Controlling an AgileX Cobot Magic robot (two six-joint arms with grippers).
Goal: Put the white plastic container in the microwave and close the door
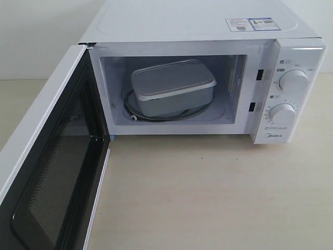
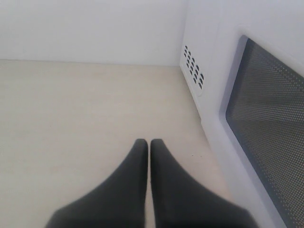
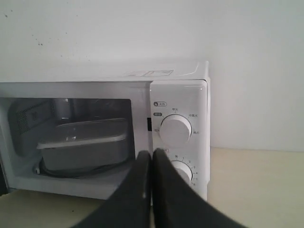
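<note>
Both jaw pairs pinched together, empty; left gripper [image 2: 148,142] just beside open white windowed door's [image 2: 266,118] outer face; right gripper [image 3: 151,154] faces white boxy microwave [image 3: 178,95] front.

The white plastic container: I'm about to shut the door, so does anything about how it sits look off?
The white plastic container sits skewed, its sides at an angle to the walls of the microwave, but wholly inside with its lid on. Nothing spilled; the door stands wide open.
</note>
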